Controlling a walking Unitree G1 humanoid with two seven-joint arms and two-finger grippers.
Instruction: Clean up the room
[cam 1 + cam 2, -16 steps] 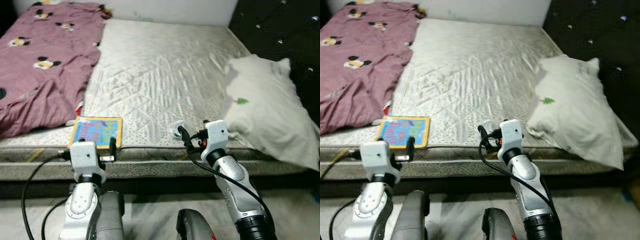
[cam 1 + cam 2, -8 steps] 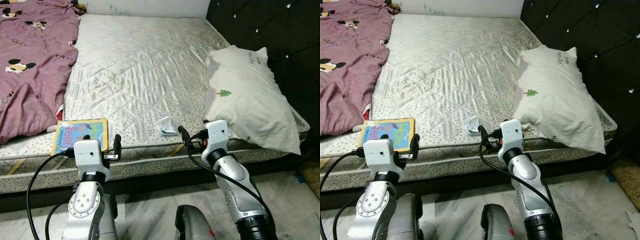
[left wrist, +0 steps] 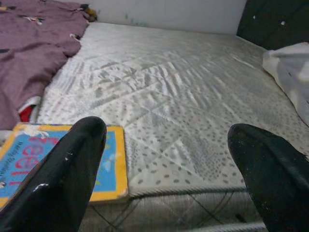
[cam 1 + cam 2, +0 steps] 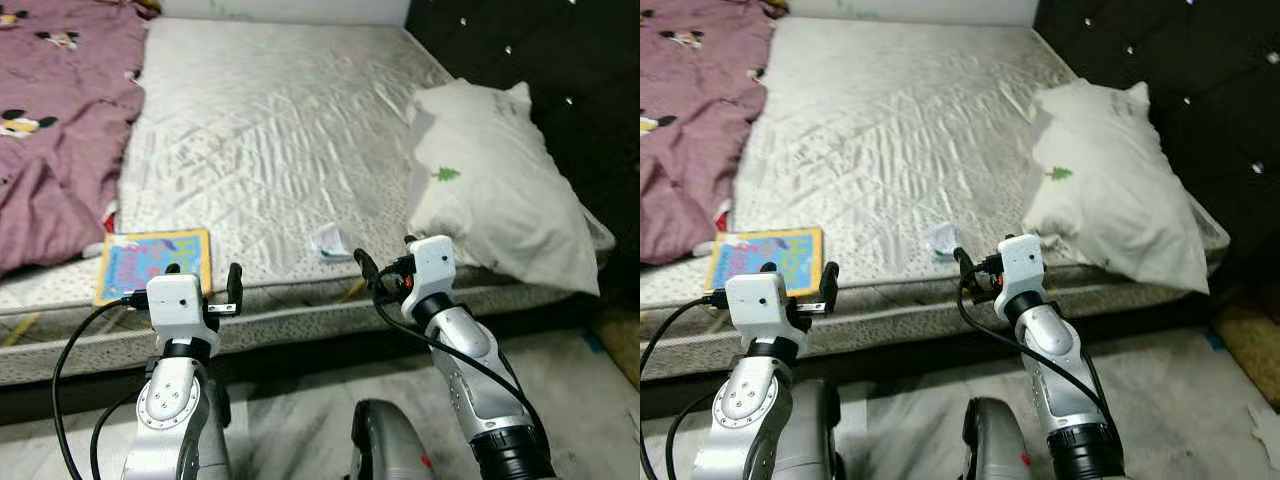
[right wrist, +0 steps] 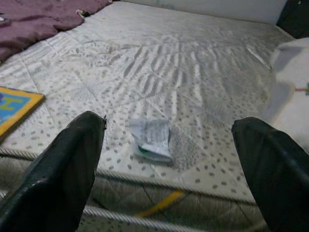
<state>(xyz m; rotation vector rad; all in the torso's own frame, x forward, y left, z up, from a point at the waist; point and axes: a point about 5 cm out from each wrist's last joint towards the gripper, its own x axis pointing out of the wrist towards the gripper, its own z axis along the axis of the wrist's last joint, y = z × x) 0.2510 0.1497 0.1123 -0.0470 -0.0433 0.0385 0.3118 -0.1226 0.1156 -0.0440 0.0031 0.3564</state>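
Note:
A crumpled white and green wrapper [image 4: 330, 241] lies on the bare mattress [image 4: 280, 130] near its front edge, and shows close up as the wrapper [image 5: 152, 138] in the right wrist view. My right gripper [image 5: 169, 164] is open just short of the wrapper, nothing between its fingers [image 5: 67, 164]. A colourful children's book [image 4: 154, 262] lies flat at the front left of the mattress. My left gripper [image 3: 169, 169] is open in front of the bed edge, beside the book [image 3: 29, 159], holding nothing.
A maroon blanket [image 4: 55, 120] with cartoon mice covers the left of the bed. A white pillow [image 4: 490, 200] lies at the right against the dark tufted headboard [image 4: 560, 70]. Pale marble floor [image 4: 300, 420] runs below the bed edge.
The camera has shifted; the bed sits a little higher and further left in view. Both grippers stay open and raised before the bed edge, with the wrapper still in front of the right one.

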